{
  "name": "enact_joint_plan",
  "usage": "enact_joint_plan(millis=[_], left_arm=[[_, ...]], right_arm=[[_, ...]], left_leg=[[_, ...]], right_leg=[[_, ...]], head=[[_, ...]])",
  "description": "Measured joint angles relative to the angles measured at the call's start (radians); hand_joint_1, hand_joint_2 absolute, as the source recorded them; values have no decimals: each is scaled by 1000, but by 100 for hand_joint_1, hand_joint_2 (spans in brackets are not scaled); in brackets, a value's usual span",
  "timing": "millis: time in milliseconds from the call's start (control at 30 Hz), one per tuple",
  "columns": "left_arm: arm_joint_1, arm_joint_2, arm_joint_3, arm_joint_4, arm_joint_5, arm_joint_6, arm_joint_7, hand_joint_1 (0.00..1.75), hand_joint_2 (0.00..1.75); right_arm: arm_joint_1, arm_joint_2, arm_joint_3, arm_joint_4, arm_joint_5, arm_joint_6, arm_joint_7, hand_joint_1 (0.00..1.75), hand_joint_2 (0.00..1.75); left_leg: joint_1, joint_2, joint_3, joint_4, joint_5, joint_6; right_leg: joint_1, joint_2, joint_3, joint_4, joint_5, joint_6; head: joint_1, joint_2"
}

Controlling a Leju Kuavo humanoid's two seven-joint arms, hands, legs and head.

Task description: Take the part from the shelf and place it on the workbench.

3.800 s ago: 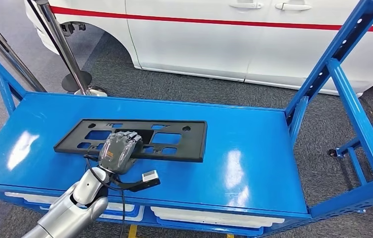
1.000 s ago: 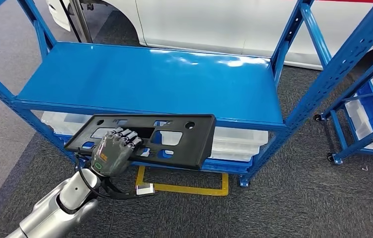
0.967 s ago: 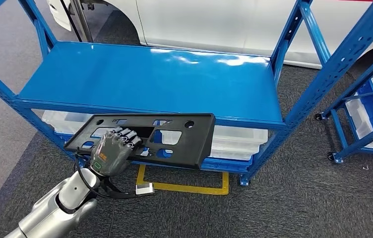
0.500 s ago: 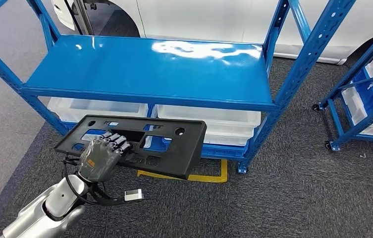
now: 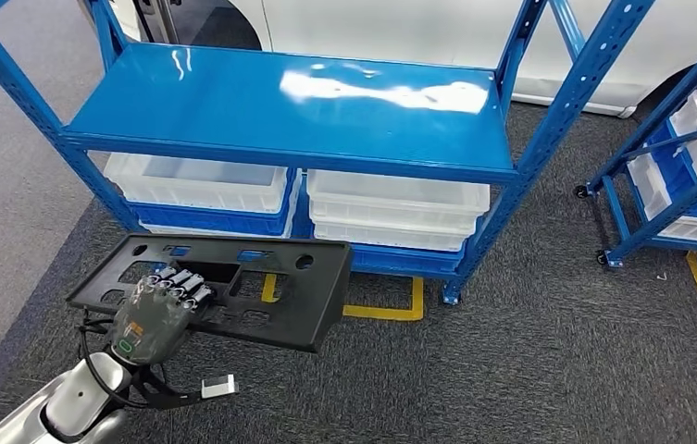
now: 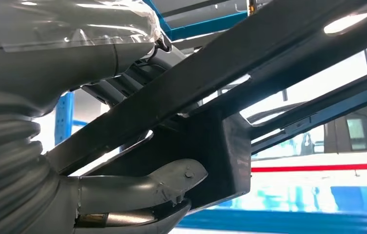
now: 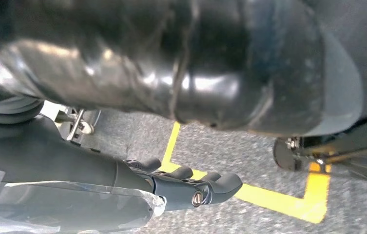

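The part [image 5: 224, 287] is a long, flat, black plastic panel, rectangular with rounded corners, pierced by several rectangular cut-outs and two round holes near its far corners. It is carried in the air over the dark carpet floor [image 5: 529, 361], in front of and below the blue shelf [image 5: 289, 102], clear of its deck. The left hand [image 5: 155, 319] grips the panel near its left half, fingers [image 5: 180, 283] laid over the top face and curled into a cut-out; the left wrist view shows the thumb [image 6: 164, 180] pressed against the underside, so the fingers are clamped on the part [image 6: 230, 97]. The right hand [image 7: 186, 187] hangs above the floor, fingers loosely curled and holding nothing. White bins [image 5: 400, 208] sit under the shelf deck; yellow floor tape [image 5: 391, 310] lies beneath the panel's right end.
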Motion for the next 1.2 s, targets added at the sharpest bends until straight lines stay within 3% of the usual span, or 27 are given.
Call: enact_joint_plan(millis=[67,100,133,200,233,300,367,400,433,500,533,600,667,733,800,867,900,933,1000,1067,1100,1133,1200], left_arm=[[26,7,23,-12,-6,1,-2,175,175],[30,9,29,-16,-7,1,-2,175,175],[33,10,33,-18,-7,1,-2,175,175],[39,14,37,-22,-8,2,-3,175,175],[43,16,40,-24,-9,1,-3,175,175],[55,21,50,-28,-11,0,-5,175,175],[70,26,64,-32,-11,-1,-7,175,175],[76,28,70,-33,-13,-2,-11,175,175],[81,30,75,-35,-15,-2,-15,175,175],[89,35,84,-37,-20,-3,-23,175,175],[91,37,87,-39,-21,-3,-26,175,175],[93,39,95,-44,-24,-1,-30,175,175],[96,39,102,-47,-29,0,-31,175,175],[99,38,105,-47,-33,0,-31,175,175],[100,38,107,-48,-34,0,-31,175,175],[101,38,108,-49,-35,-1,-31,175,175],[102,38,108,-49,-35,-1,-31,175,175],[104,38,108,-49,-35,-1,-31,175,175],[104,38,108,-49,-35,-1,-31,175,175],[101,38,108,-49,-34,-1,-31,175,175],[98,38,108,-48,-34,-1,-31,175,175],[96,37,108,-48,-33,-2,-31,175,175],[96,37,108,-49,-32,-3,-30,175,175]], right_arm=[[-1,1,0,0,3,-1,1,0,0],[-1,1,0,0,4,-1,1,0,0],[-1,0,0,-1,5,0,1,0,0],[-4,1,0,0,7,0,0,0,0],[-5,2,0,0,9,1,0,0,0],[-6,3,1,0,15,1,1,0,0],[-5,6,1,0,20,1,1,0,0],[-5,8,2,0,24,1,0,0,0],[-5,9,3,0,29,2,-3,0,0],[-5,11,10,0,43,5,-18,0,0],[-5,10,16,0,51,6,-29,0,0],[-1,9,30,0,67,9,-51,0,0],[2,8,42,1,76,10,-63,0,0],[2,8,51,2,82,11,-67,0,0],[2,7,57,2,86,13,-68,0,0],[2,7,62,2,86,15,-68,0,0],[2,7,65,2,86,15,-68,0,0],[2,7,67,2,86,16,-68,0,0],[2,7,70,3,87,16,-68,0,0],[3,2,72,4,87,17,-68,0,0],[4,-1,72,5,87,18,-68,0,0],[5,-4,73,6,87,18,-69,0,0],[5,-4,74,7,87,19,-69,0,0]], left_leg=[[-5,1,-34,4,29,-7],[-3,1,-39,3,39,-13],[-1,1,-44,-2,50,-20],[4,-1,-51,-12,63,-32],[4,-2,-57,-7,47,-37],[5,-5,-78,64,-37,-46],[9,-5,-101,190,-116,-57],[11,-5,-104,237,-123,-62],[14,-4,-96,258,-108,-67],[21,2,-40,205,-50,-81],[20,13,-2,149,-40,-88],[17,31,56,52,-63,-83],[14,23,64,22,-81,-59],[16,11,54,20,-72,-40],[15,0,41,18,-59,-20],[11,-14,26,19,-48,-9],[8,-22,19,20,-43,-6],[5,-31,14,20,-38,-5],[-3,-51,8,20,-31,-3],[-3,-69,3,19,-25,-6],[2,-77,-1,19,-21,-10],[8,-83,-4,19,-17,-14],[17,-101,-8,14,-8,-26]], right_leg=[[9,1,123,-143,39,-25],[14,1,161,-209,33,-33],[18,1,172,-239,27,-36],[18,1,168,-265,48,-40],[15,0,164,-276,62,-44],[7,-2,150,-290,83,-50],[5,-4,120,-274,94,-50],[4,-5,104,-263,97,-48],[1,-5,87,-251,99,-45],[-5,-11,53,-223,102,-38],[-6,-14,39,-208,102,-33],[-2,-21,19,-184,103,-21],[2,-30,10,-175,110,-12],[-1,-33,2,-162,100,-3],[-5,-21,-25,-91,39,5],[-5,-12,-67,33,-34,8],[-4,-11,-79,76,-51,6],[-3,-10,-74,87,-49,1],[4,4,-14,-1,3,-19],[12,58,57,-127,51,-53],[16,80,76,-166,63,-64],[18,95,81,-181,66,-70],[25,84,82,-189,76,-68]], head=[[0,0],[0,0],[0,0],[0,0],[-1,0],[-1,0],[-2,0],[-2,0],[-2,0],[-2,0],[-3,0],[-3,0],[-2,0],[-2,0],[-2,0],[-2,0],[-2,0],[-2,0],[-2,0],[-5,0],[-6,0],[-6,0],[-4,0]])
